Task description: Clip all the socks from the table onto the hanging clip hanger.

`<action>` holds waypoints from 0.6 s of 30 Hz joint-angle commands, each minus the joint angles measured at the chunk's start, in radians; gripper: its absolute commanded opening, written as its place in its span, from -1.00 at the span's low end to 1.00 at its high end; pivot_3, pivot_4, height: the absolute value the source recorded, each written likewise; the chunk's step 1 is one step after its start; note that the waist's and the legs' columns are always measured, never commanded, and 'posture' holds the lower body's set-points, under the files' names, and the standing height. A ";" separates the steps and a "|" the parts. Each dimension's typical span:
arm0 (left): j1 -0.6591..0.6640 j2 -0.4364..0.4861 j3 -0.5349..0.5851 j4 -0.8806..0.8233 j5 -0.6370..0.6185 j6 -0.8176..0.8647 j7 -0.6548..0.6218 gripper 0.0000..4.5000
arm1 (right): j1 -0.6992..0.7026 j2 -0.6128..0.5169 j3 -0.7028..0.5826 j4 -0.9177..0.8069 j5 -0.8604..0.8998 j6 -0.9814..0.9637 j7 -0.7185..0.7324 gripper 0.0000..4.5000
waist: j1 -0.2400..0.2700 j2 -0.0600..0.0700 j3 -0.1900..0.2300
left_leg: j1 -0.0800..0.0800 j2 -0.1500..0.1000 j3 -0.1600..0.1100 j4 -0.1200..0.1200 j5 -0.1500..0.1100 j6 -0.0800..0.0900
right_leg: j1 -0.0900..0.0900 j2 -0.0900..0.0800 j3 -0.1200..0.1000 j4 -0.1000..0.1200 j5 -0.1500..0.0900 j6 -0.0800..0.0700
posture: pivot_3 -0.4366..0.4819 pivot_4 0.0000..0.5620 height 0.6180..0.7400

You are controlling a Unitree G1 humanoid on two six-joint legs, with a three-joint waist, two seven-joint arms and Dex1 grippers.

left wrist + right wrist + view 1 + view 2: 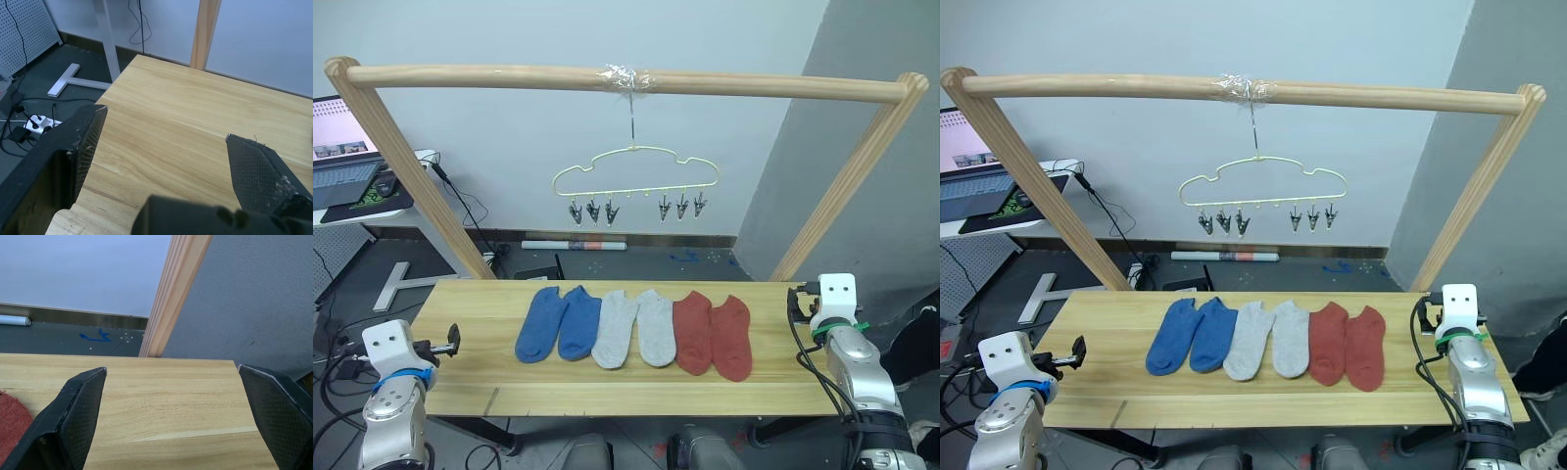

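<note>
Both end effectors are hovering at the left and right desk ends, left end effector (453,339) and right end effector (176,416) each with fingers spread wide, gripping nothing. Light wooden desk (489,323) is carrying six socks side by side across its middle: two blue socks (558,322), two grey socks (634,328), two rust red socks (713,335). Pale-yellow clip hanger (636,176) is hanging from the wooden pole (509,76) above, clips bare.
</note>
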 commanded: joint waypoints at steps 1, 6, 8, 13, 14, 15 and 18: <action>0.001 0.004 0.017 -0.052 -0.009 -0.009 0.012 0.99 | -0.005 -0.012 -0.028 -0.048 0.005 -0.003 -0.007 1.00 | 0.000 0.000 0.000 | 0.000 0.000 0.000 0.000 0.000 0.000 | 0.000 0.000 0.000 0.000 0.000 0.000 | 0.13 -0.68 1.00; 0.020 -0.002 0.022 -0.094 -0.016 0.003 0.014 0.99 | 0.002 -0.008 -0.024 -0.065 0.004 0.008 -0.006 1.00 | 0.000 0.001 0.001 | 0.000 0.000 0.000 0.000 0.000 0.000 | 0.000 0.000 0.000 0.000 0.000 0.000 | 0.14 -0.65 1.00; 0.023 -0.003 0.023 -0.102 -0.015 0.007 0.015 0.99 | 0.004 -0.007 -0.023 -0.069 0.004 0.010 -0.005 1.00 | 0.000 0.001 0.001 | 0.000 0.000 0.000 0.000 0.000 0.000 | 0.000 0.000 0.000 0.000 0.000 0.000 | 0.14 -0.65 1.00; 0.035 -0.006 0.023 -0.150 -0.019 0.029 0.015 0.99 | 0.007 -0.005 -0.021 -0.077 0.004 0.017 -0.003 1.00 | 0.000 0.001 0.002 | 0.000 0.000 0.000 0.000 0.000 0.000 | 0.000 0.000 0.000 0.000 0.000 0.000 | 0.14 -0.57 1.00; 0.038 -0.007 0.024 -0.163 -0.021 0.034 0.015 0.99 | 0.006 -0.004 -0.020 -0.079 0.004 0.019 -0.003 1.00 | 0.000 0.001 0.005 | 0.000 0.000 0.000 0.000 0.000 0.000 | 0.000 0.000 0.000 0.000 0.000 0.000 | 0.14 -0.57 1.00; 0.046 -0.011 0.024 -0.188 -0.026 0.043 0.011 0.99 | 0.006 -0.004 -0.017 -0.081 0.005 0.020 0.000 1.00 | 0.000 0.001 0.006 | 0.000 0.000 0.000 0.000 0.000 0.000 | 0.000 0.000 0.000 0.000 0.000 0.000 | 0.14 -0.57 1.00; 0.070 -0.014 0.016 -0.257 -0.033 0.068 -0.003 0.99 | 0.008 -0.005 -0.005 -0.095 0.001 0.021 0.013 1.00 | 0.000 0.002 0.010 | 0.000 0.001 0.000 0.000 0.000 0.000 | 0.000 0.000 0.000 -0.001 0.000 0.000 | 0.15 -0.54 1.00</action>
